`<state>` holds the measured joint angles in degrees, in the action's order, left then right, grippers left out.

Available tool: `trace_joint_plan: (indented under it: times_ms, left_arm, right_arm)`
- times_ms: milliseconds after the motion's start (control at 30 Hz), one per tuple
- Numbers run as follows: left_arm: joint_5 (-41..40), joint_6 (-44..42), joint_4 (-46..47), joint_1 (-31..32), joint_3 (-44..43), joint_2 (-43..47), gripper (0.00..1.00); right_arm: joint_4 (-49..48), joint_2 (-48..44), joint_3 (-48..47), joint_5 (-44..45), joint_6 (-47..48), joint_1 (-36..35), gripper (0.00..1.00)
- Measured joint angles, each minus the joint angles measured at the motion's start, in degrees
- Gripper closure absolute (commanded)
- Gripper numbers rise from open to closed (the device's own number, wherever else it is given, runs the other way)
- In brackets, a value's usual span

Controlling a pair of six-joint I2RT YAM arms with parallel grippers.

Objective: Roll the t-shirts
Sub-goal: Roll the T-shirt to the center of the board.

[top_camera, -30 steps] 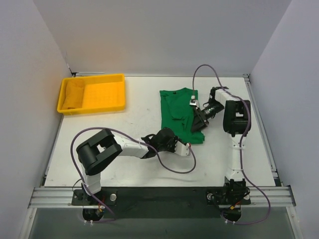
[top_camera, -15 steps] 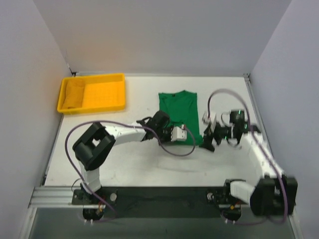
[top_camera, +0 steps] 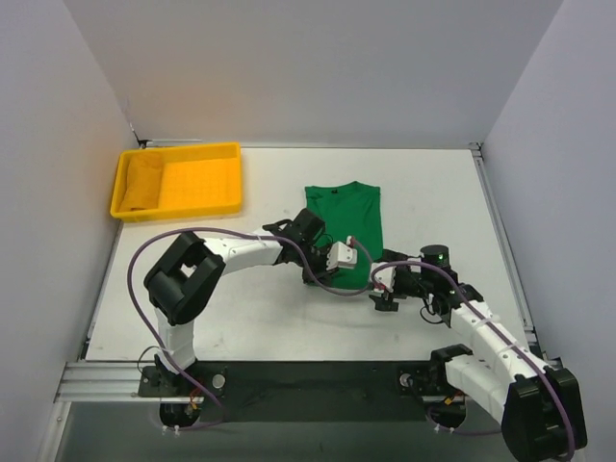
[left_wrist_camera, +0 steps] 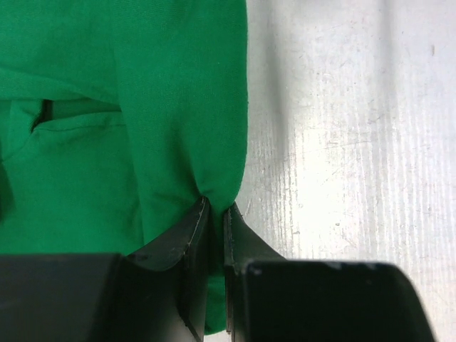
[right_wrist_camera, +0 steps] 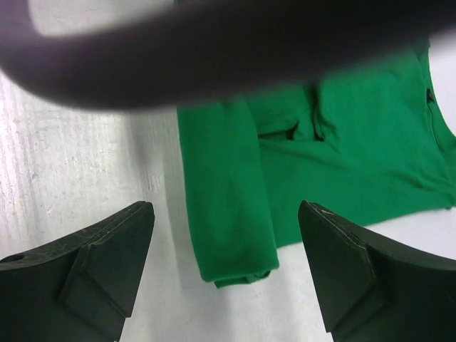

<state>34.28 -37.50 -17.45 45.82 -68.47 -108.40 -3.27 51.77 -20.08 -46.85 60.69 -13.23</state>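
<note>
The green t-shirt (top_camera: 346,207) lies flat in the middle of the table, collar toward the far side, its near hem turned up into a short roll (right_wrist_camera: 228,214). My left gripper (top_camera: 354,268) reaches across that near edge and is shut on the fabric; the left wrist view shows the t-shirt (left_wrist_camera: 178,92) pinched between the black fingertips (left_wrist_camera: 203,214). At the shirt's near right corner my right gripper (top_camera: 382,289) stands wide open and holds nothing. In the right wrist view the roll's end lies between its fingers (right_wrist_camera: 114,256) without touching them.
A yellow tray (top_camera: 183,210) with a yellow cloth in its left end stands at the far left. The left arm's cable (top_camera: 332,286) loops over the shirt's near edge. White walls close in the table's sides and back.
The right arm has moved from the shirt's right side to its near right corner and opened its jaws. The left gripper stayed on the near hem. The shirt now lies straighter.
</note>
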Motion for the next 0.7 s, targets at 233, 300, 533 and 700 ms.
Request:
trace_joint_plan:
  times_ms: [233, 300, 533, 700]
  left_arm:
    - [3.06, 0.70, -2.93, -1.18, -2.71, -1.77, 0.97]
    - [4.02, 1.01, -3.74, -1.68, -3.54, -2.23, 0.97]
    - [7.26, 0.52, -8.50, -3.56, -6.75, -3.63, 0.97]
    - [10.01, -1.27, -14.51, -4.74, -11.04, -5.97, 0.98]
  right_arm:
    - [-0.79, 5.57, 0.13, -0.59, 6.97, -3.32, 0.19]
    - [-1.22, 7.98, 0.13, -0.52, 8.13, -3.89, 0.23]
    - [-6.01, 16.92, -0.04, 3.06, 9.03, -6.82, 0.63]
    - [-5.11, 21.05, -4.52, 5.70, 6.82, -7.67, 0.80]
